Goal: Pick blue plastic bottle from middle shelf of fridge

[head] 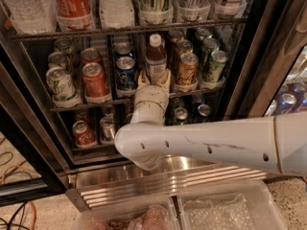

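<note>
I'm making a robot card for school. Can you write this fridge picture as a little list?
place: fridge
target: blue plastic bottle, upright on the middle shelf
beside it: blue can on one side, brown can on the other
gripper: at the bottle's foot, reaching in from below
arm: white, crossing in front of the lower shelf
</note>
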Controlling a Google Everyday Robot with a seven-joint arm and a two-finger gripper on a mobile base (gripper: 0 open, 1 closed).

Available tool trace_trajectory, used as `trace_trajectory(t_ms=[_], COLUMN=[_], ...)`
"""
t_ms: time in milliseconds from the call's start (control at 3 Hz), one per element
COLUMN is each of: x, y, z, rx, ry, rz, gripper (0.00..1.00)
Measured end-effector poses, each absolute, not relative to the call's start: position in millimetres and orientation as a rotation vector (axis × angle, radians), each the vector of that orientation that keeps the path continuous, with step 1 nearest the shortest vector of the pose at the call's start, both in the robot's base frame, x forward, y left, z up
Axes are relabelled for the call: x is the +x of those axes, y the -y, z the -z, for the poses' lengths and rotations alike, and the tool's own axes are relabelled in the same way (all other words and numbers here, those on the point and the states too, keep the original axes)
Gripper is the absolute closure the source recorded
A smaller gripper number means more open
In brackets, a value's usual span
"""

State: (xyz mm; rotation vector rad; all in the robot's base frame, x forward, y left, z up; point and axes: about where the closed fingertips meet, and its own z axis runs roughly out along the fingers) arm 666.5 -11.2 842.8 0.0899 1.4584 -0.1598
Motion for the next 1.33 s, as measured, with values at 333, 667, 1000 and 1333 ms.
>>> trace_trajectory(t_ms=[333,667,1000,1333], x=[663.6,658.9,655.4,648.7], y=[10.9,11.3,11.6,12.2], z=[-847.7,-857.2,-863.7,-871.1], rx=[0.096,0.104,0.110,0.115], ry=[-1.436,-1.400,-1.374,-1.345], rz=[0.152,0.143,0.137,0.129], gripper=[1.00,1.00,1.00,1.00])
